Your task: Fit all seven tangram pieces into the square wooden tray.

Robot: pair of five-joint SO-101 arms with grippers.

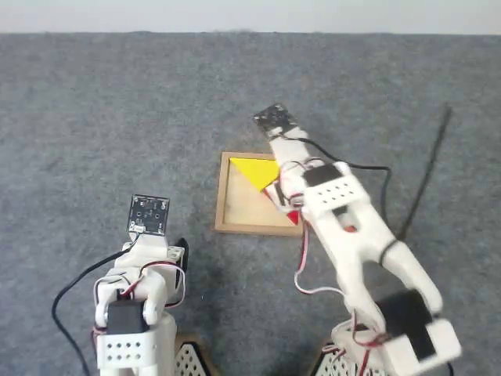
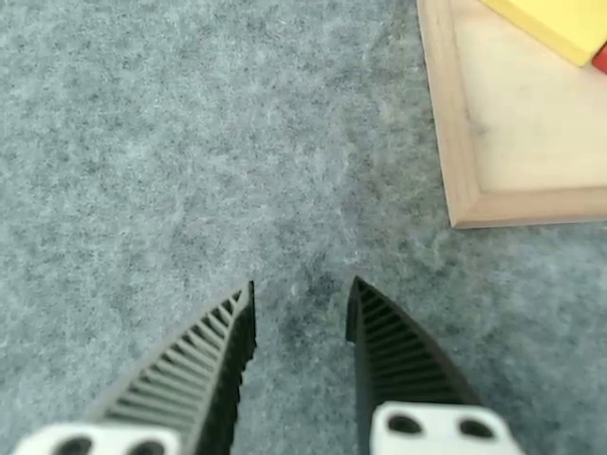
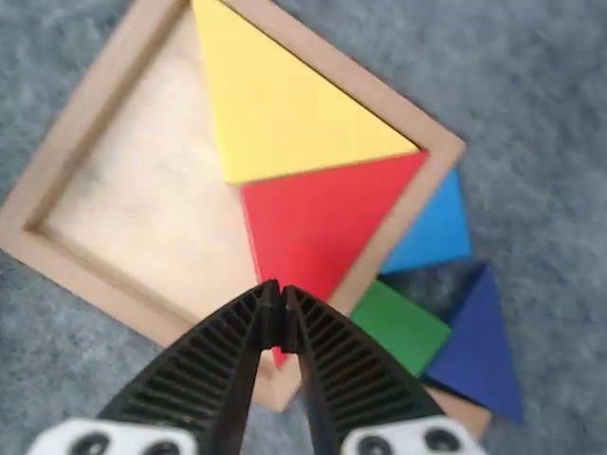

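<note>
- Over the tray's near corner, what's the right gripper doing?
- Hanging tip-down. Its fingers are pressed together with nothing between them, over the pointed end of the red triangle, right by the rim.
- Nudging it home?
- My guess, yes: seating the red piece. It lies in the tray, short edge against the yellow triangle. I can't tell if that hidden tip is flat or riding the rim.
- How to do it well?
- Keep the tips low and push gently toward the yellow edge, not down on the rim, or the piece could tip up. Then lift clear and spread the fingers before going for a loose piece.
- Which are loose?
- At least four just outside the rim on that side: light blue piece touching the rim, green piece beside it, dark blue triangle next to the green, orange-tan piece by the dark blue. They're bunched, so grab from an open edge.
- Left gripper?
- Fingers apart, holding nothing, over bare table near the tray's other side.
- Materials, quick.
- Tray is pale bare wood, flat floor, low raised rim, square corners. Pieces are thick, matte painted blocks with crisp straight edges; they'll likely grip well across the flats. Table cover is grey, fuzzy, carpet-like, so pieces probably drag rather than slide. Fingers are black ribbed plastic, tapering to points.
</note>
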